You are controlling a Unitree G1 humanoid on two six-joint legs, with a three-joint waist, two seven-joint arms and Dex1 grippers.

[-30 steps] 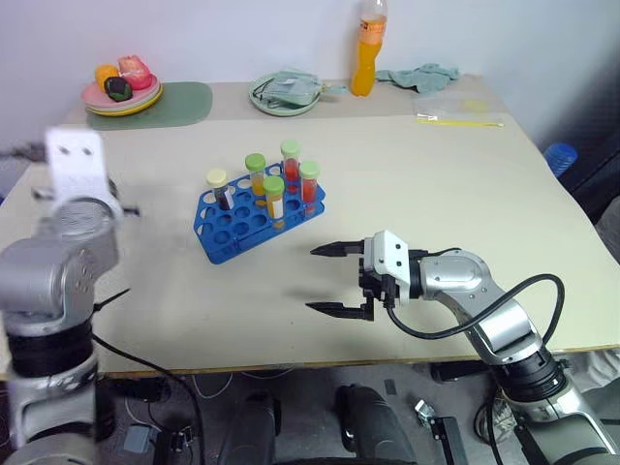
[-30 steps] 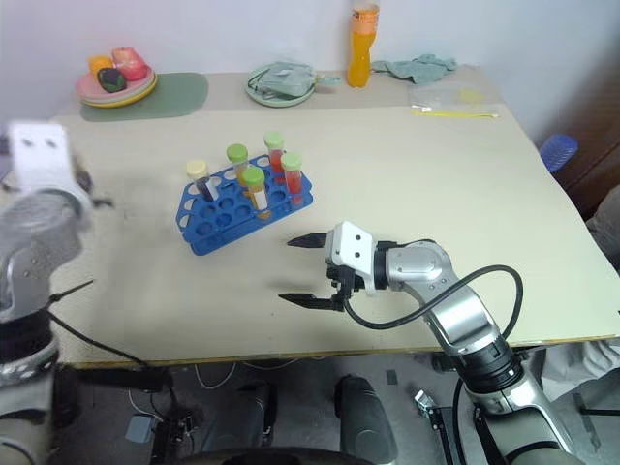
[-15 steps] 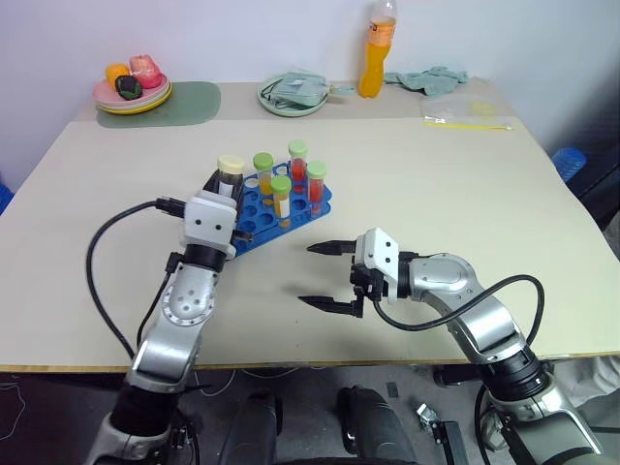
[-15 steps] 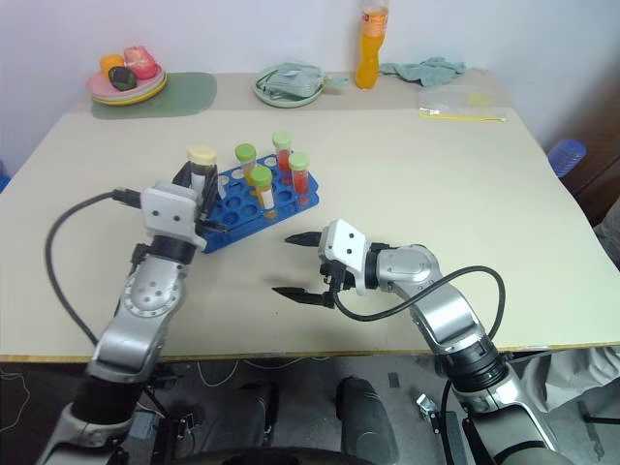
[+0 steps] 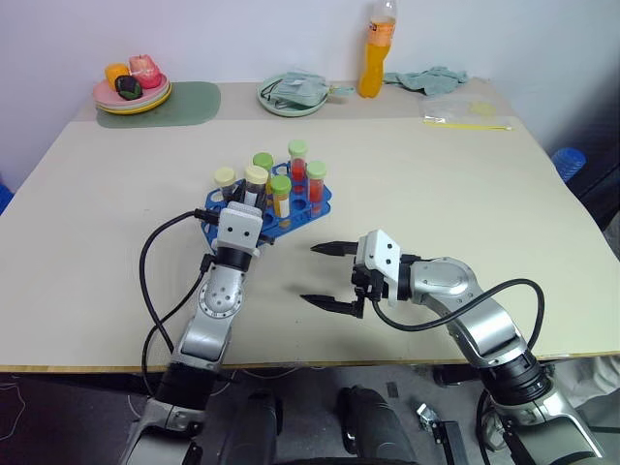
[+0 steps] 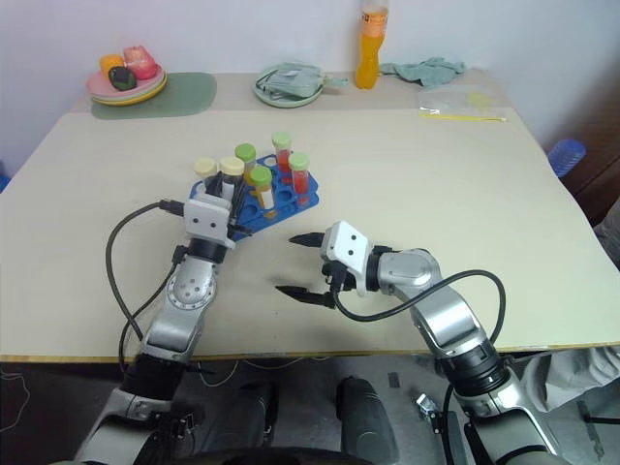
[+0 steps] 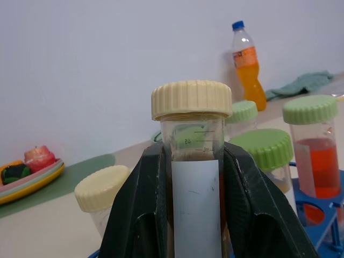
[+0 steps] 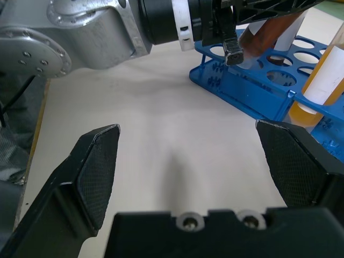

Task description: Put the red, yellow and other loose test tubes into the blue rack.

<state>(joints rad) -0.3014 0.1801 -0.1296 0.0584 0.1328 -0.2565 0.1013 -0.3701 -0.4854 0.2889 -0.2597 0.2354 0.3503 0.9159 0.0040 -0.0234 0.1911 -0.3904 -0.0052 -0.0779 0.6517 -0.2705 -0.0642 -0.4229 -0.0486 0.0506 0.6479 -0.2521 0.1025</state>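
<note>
We're right at the rack now, and the risk is plain: the left gripper point(image 7: 196, 215) is clamped on the cream-capped tube point(image 7: 192, 156) with dark contents and a white label, and it hangs over the near end of the blue rack point(image 5: 295, 205), where other capped tubes crowd close. If we bring it down off-centre, we judge the tube's bottom could catch a hole's rim and tip or shove the light plastic rack, or its cap could knock the neighbouring cream cap point(image 7: 101, 187) or the green-capped tube point(image 7: 262, 153) just beside it. The tube looks slightly tilted in the right wrist view, with its lower end near a hole at the rack's edge; whether it has entered that hole we cannot tell. A tilt like that could jam it against the grid, and letting go early would drop it onto the table point(image 5: 436, 194). The black fingers point(image 7: 141, 209) grip the tube high on its body, so we see little room for them between the caps. As for pose, our left arm reaches forward from the table's near edge, forearm stretched toward the rack and the gripper angled upward with the tube standing in it. The right gripper point(image 5: 327, 276) hovers over bare table just beside the rack, pointing toward the left arm, jaws spread wide and holding nothing.
</note>
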